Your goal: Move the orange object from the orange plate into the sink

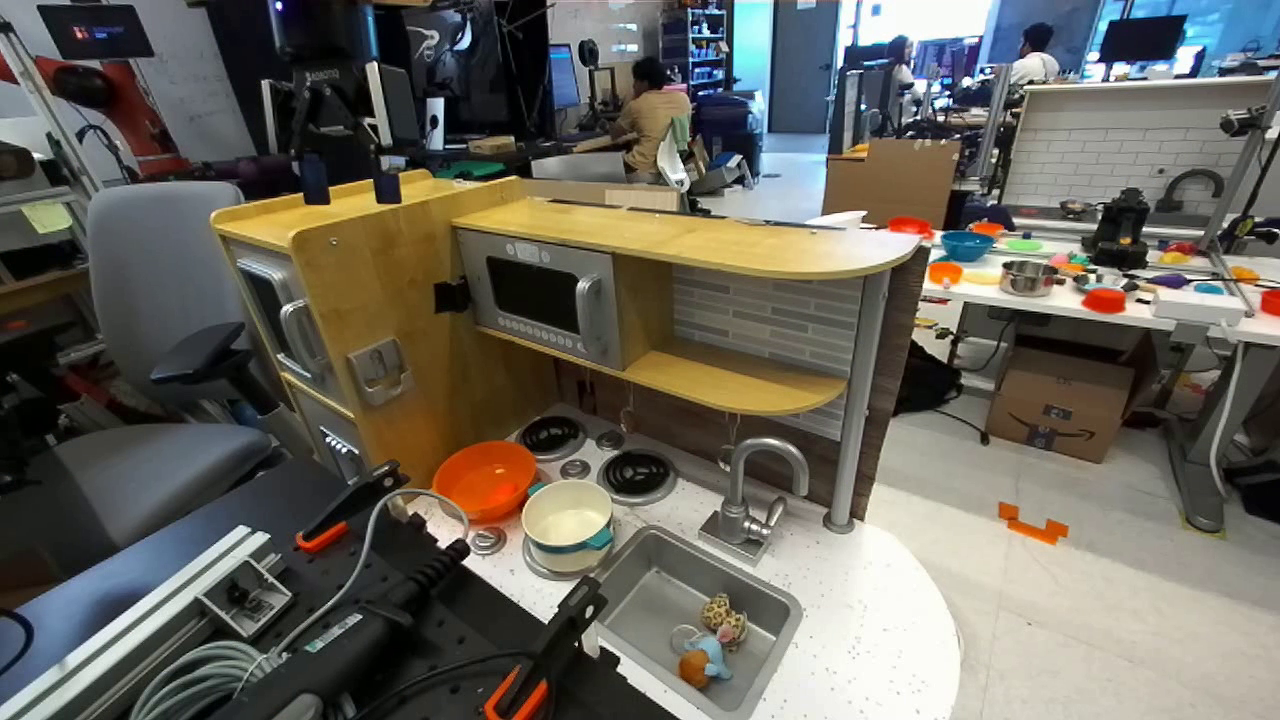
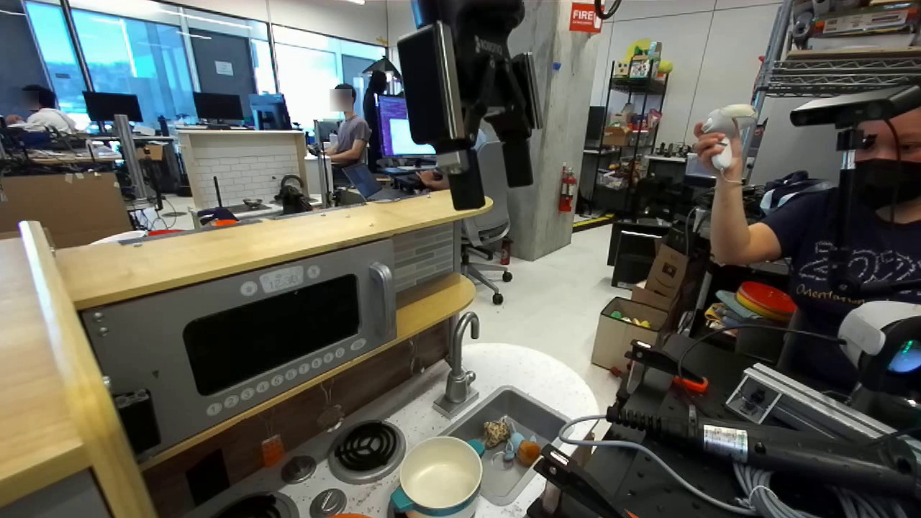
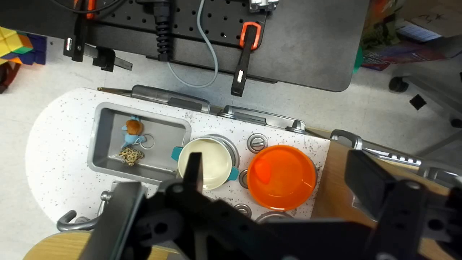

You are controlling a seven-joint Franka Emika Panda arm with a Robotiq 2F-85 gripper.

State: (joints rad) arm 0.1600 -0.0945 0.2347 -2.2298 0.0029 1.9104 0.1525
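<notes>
The orange object is a small bright orange piece lying inside the orange plate, near its pot side, in the wrist view. The plate also shows in an exterior view on the stove counter, and only its rim shows at the bottom edge of an exterior view. The grey sink is set in the counter beyond the pot; it shows in both exterior views. My gripper is open and empty, high above the counter; its fingers frame the plate in the wrist view.
A cream pot with teal handles stands between plate and sink. Two small plush toys lie in the sink. A faucet, the microwave shelf, a post and a wooden cabinet stand around the counter.
</notes>
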